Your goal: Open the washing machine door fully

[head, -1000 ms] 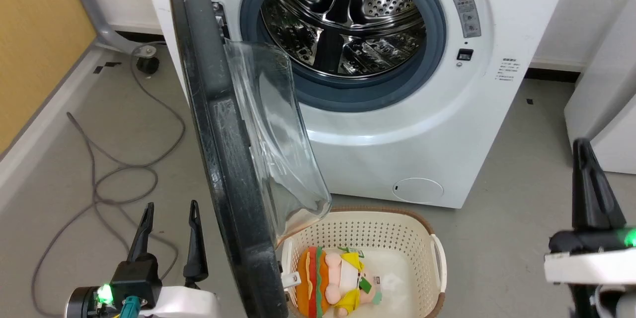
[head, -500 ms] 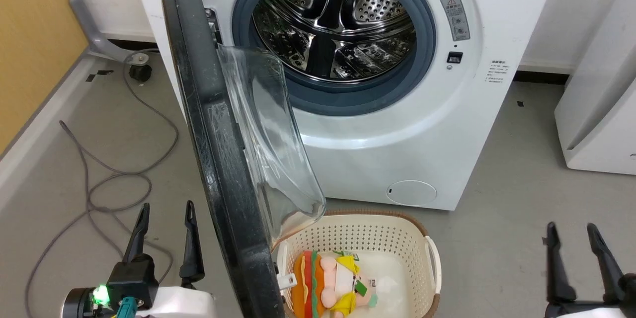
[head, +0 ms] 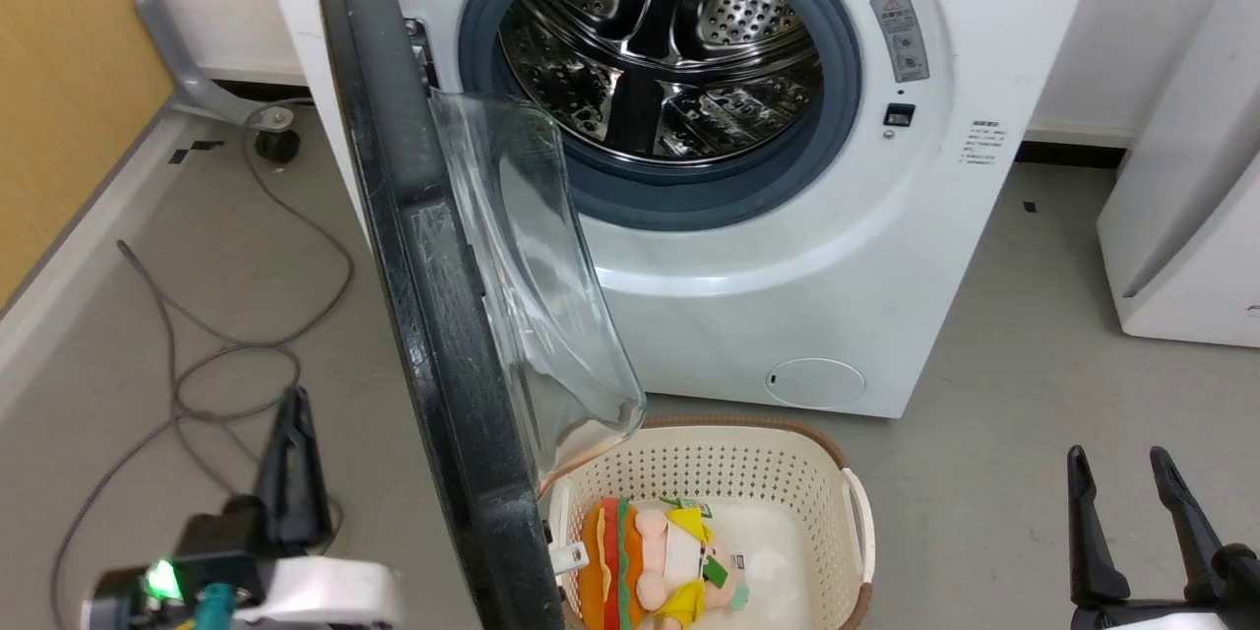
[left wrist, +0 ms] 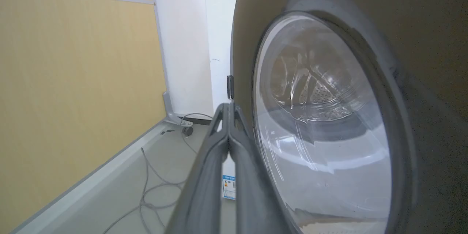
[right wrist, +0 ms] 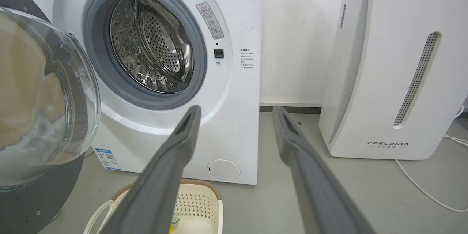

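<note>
The washing machine (head: 787,295) is a white front-loader with its steel drum exposed. Its door (head: 423,315), black-rimmed with a clear glass bowl (head: 532,285), stands swung out on the left hinge, edge-on in the head view. My left gripper (head: 293,406) is shut with nothing in it, low on the floor side, left of the door's outer face with a gap between them. In the left wrist view the closed left gripper (left wrist: 227,108) points along the door (left wrist: 329,117). My right gripper (head: 1117,472) is open at the lower right, away from the machine; the right gripper (right wrist: 237,111) faces the washing machine (right wrist: 234,25).
A cream laundry basket (head: 856,512) holding a plush toy (head: 660,561) sits under the door's lower edge. Grey cables (head: 226,354) loop on the floor at left beside a yellow wall. A white FEELBIRD appliance (right wrist: 395,80) stands right of the machine.
My left gripper's fingers have closed together. The right gripper dropped lower and opened. The door has kept its angle; the camera shifted slightly.
</note>
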Robot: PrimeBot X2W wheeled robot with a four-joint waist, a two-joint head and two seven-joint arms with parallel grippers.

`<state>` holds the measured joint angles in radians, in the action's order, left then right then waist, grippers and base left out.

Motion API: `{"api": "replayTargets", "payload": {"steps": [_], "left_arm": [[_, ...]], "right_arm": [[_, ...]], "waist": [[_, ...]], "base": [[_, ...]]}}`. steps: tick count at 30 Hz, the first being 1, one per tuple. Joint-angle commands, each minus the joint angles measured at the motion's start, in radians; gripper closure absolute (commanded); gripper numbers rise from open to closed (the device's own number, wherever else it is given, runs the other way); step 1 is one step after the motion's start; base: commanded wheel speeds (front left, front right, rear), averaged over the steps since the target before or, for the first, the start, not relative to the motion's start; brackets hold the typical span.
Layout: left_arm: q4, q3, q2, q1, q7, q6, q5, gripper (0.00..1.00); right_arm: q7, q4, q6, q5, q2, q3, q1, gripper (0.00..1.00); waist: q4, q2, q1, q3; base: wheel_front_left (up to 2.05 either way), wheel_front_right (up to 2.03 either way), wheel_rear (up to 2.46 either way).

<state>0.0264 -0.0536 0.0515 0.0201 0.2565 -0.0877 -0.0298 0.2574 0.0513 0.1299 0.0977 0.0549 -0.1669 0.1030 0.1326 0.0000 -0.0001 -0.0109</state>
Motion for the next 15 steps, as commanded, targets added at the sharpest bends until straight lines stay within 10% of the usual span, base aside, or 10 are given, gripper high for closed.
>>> {"api": "replayTargets", "payload": {"steps": [1, 15], "left_arm": [[-0.019, -0.009, 0.01, -0.015, 0.005, -0.001, 0.001, 1.0], [-0.391, 0.111, 0.013, -0.096, 0.005, 0.034, 0.018, 1.0]], "right_arm": [[0.004, 0.0, 0.001, -0.001, -0.005, -0.001, 0.011, 0.0], [0.004, -0.05, 0.001, 0.017, -0.005, -0.008, 0.013, 0.0]], "waist": [[0.005, 0.0, 0.0001, 0.0], [0.025, 0.0, 0.0001, -0.005]], "base": [[0.0, 0.0, 0.0], [0.0, 0.0, 0.0]]}}
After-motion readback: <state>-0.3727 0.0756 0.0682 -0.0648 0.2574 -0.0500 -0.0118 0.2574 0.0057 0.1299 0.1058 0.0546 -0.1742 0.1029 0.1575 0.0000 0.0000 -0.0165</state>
